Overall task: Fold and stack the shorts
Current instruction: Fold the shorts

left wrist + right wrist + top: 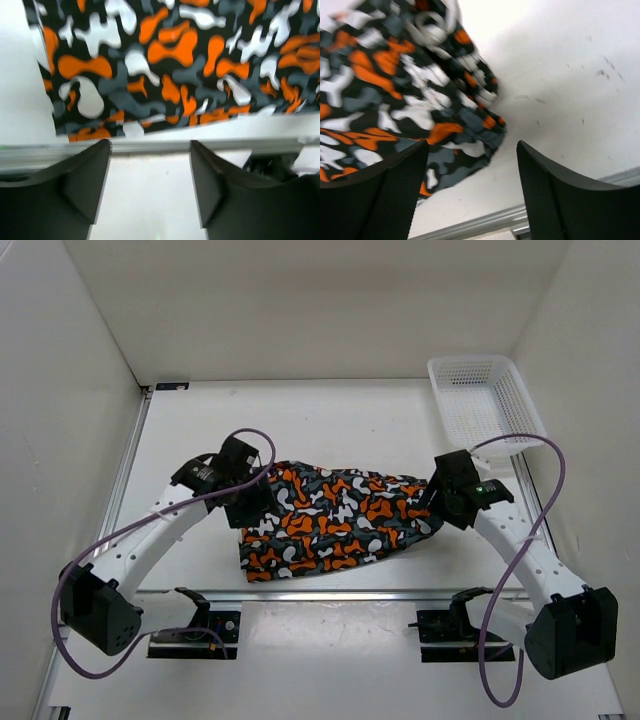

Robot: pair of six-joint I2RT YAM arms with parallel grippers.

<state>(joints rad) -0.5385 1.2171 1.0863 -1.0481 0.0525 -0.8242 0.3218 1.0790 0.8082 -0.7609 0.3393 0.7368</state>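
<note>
Shorts (330, 520) of soft cloth, blotched orange, black, grey and white, lying rumpled and roughly trapezoidal at the middle of the smooth white table (330, 430). Left gripper (248, 502) at their left end, right gripper (437, 502) at their right end; both released, jaws spread, nothing between them. Overhead view alone shows the whole garment and the rectangular white plastic mesh basket (470, 360) at the far right, well apart from the cloth. Left wrist view adds the straight near hem, close to a grey metal rail (225, 142), framed by matt black fingers (82, 185). Right wrist view adds the gathered, puckered right edge and faint scuffs (600, 72) on the table.
</note>
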